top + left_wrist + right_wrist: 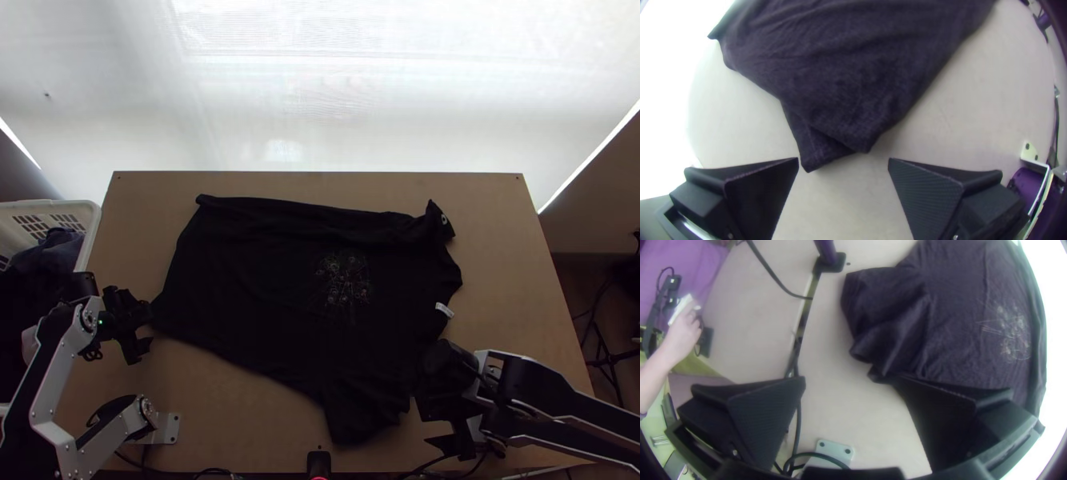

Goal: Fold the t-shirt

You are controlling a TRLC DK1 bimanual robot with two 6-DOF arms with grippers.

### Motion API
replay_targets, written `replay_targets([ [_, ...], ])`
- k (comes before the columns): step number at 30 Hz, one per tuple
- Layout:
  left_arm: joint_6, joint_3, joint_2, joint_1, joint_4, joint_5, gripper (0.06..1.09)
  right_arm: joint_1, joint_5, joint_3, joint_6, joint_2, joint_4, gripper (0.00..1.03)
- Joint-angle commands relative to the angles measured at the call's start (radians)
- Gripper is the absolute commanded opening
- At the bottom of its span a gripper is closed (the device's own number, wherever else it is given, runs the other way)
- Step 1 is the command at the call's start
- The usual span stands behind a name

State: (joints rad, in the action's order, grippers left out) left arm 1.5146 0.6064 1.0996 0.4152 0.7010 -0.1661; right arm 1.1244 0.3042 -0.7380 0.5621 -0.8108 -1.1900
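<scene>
Device (318, 466): small, black, with a red light, at the middle of the near edge.
Metal plate (170, 429): flat, near left.
Right end effector (424, 426): near right, fingers spread wide, nothing gripped; one finger overlaps the shirt's edge in its wrist view, and I can't tell if they touch.
Left end effector (150, 330): at the left, by the hem's near corner, fingers well apart, nothing pinched between them.
T-shirt (264, 288): black, spread across the middle, hem left, neck right; near sleeve rumpled, far side lying in a long ridge.
Print (344, 280): pale and scribbly, right of the shirt's middle.
White tag (445, 310): at the neck.
Basket (94, 220): white, far left, dark cloth (60, 244) inside.
Worktop (320, 182): brown wood, its far edge beyond the shirt.
White sheet (320, 112): bright, past that edge.
</scene>
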Motion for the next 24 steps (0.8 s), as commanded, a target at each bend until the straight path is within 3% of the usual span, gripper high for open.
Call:
replay_targets([
  [1, -0.168, 0.168, 0.204, 0.037, 0.155, -0.112, 1.03, 0.038, 0.069, 0.051, -0.027, -0.021, 0.032, 0.98],
  [4, -0.212, 0.253, 0.292, 0.059, 0.256, -0.164, 1.03, 0.037, 0.076, 0.058, -0.042, -0.027, 0.049, 0.98],
  [13, -0.318, 0.368, 0.453, 0.08, 0.288, -0.167, 1.03, 0.038, 0.076, 0.058, -0.033, -0.021, 0.078, 0.98],
  [24, -0.33, 0.418, 0.565, 0.082, 0.336, -0.162, 1.02, 0.038, 0.076, 0.055, -0.036, -0.005, 0.082, 0.98],
])
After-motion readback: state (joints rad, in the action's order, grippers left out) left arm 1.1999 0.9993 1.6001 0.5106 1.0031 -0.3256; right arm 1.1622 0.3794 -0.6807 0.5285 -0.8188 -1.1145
